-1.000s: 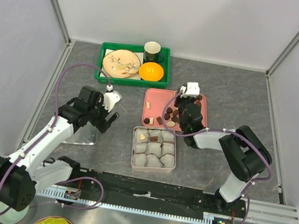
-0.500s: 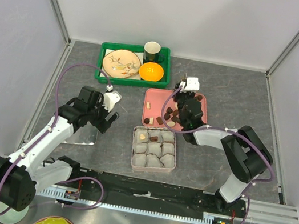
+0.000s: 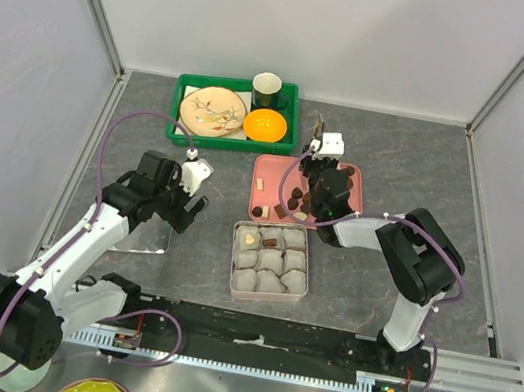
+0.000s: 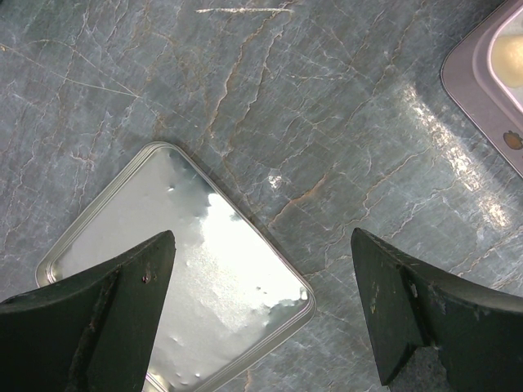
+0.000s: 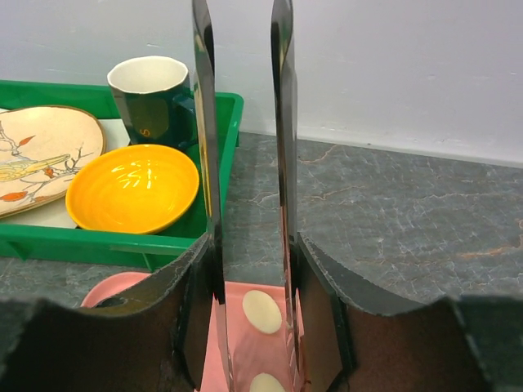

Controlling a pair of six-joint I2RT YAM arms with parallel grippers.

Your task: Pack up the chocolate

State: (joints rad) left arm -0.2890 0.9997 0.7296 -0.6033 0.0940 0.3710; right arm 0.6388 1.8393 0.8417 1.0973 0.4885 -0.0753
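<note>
Left gripper (image 4: 261, 238) hung wide open, empty, a lid (image 4: 204, 310) lying partly beneath one finger; right gripper (image 5: 239, 98) stood part open, gripping metal tongs; cream chocolate (image 5: 261, 311) lay on the pink tray (image 5: 245, 349) below, between those jaws.

The top camera hangs above and behind the 2 arm bases (image 3: 395, 350), looking down over the whole table (image 3: 399, 169). The left wrist camera stares almost straight down, close to the table, framed by the left gripper (image 4: 261, 237), onto a shiny metal lid (image 4: 204, 278) that the top view also shows. The right wrist camera sits low, facing level past the right gripper (image 5: 241, 49) toward the back wall (image 5: 392, 65); its green tray (image 5: 82, 245) and pink tray (image 5: 110, 292) appear from above too.
</note>
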